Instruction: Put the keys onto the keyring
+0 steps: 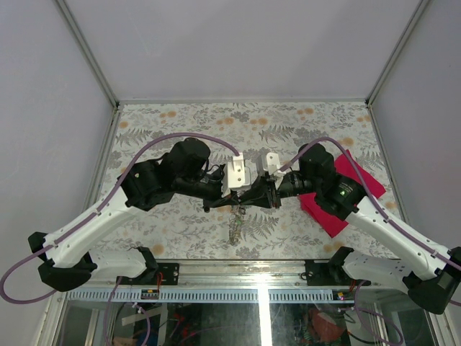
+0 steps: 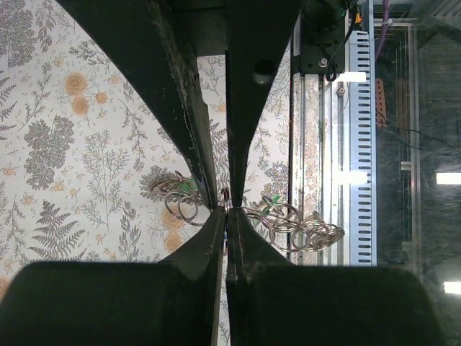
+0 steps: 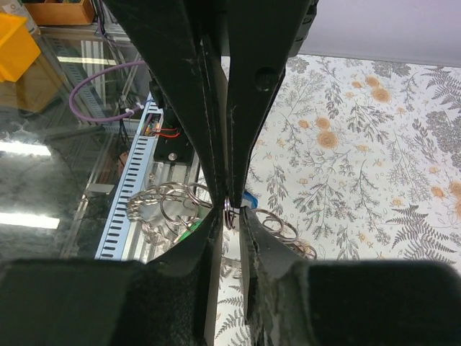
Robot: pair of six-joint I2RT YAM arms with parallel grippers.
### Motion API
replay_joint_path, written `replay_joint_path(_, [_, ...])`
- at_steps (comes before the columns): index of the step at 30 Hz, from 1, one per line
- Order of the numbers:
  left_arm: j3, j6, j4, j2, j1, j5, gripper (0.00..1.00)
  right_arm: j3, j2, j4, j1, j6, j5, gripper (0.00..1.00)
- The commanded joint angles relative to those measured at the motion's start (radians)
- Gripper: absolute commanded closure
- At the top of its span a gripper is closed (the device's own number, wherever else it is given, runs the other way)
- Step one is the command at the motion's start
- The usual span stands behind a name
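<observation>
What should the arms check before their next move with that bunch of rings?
1. Left gripper shut on keyring: ok.
2. Right gripper gripping firmly: cannot tell; keyring wire sits in the narrow gap between its fingers.
3. Blue key threaded on: cannot tell.
4. Green key threaded on: cannot tell.
5. Cloth away from the keyring: ok.

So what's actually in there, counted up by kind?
Robot arms: 2, the left arm and the right arm
Red cloth: 1
Bunch of metal rings and keys: 1
Total: 4
</observation>
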Motion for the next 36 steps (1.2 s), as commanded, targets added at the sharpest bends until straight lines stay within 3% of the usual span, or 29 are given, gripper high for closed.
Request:
replay_joint_path(1, [0.042,0.01,0.043,-0.01,-0.012,-0.002,1.0,0.001,0.009,0.021,0.002,-0.015,-0.016,0.82])
replay_joint_path(6, [0.046,0.009,0.045,-0.011,-0.013,-0.005,1.0,0.008,0.019,0.019,0.002,-0.011,0.0,1.0])
replay_joint_path(12, [0.027,-0.002,0.073,-0.039,-0.013,-0.012,0.98,0.006,-0.007,0.049,0.002,0.0,0.045,1.0])
replay_joint_path(18, [-0.082,-0.074,0.185,-0.136,-0.013,-0.014,0.77,-0.059,-0.079,0.165,0.002,0.027,0.051,1.0])
replay_joint_path(21, [-0.143,-0.113,0.273,-0.194,-0.014,-0.024,0.71,-0.126,-0.122,0.29,0.002,0.07,0.05,1.0])
replay_joint_path(28, [-0.254,-0.186,0.439,-0.284,-0.013,-0.056,0.68,-0.143,-0.141,0.361,0.002,0.129,0.068,1.0])
replay_joint_path(36, [-0.37,-0.287,0.64,-0.356,-0.013,-0.112,0.68,-0.233,-0.182,0.63,0.002,0.312,0.121,1.0])
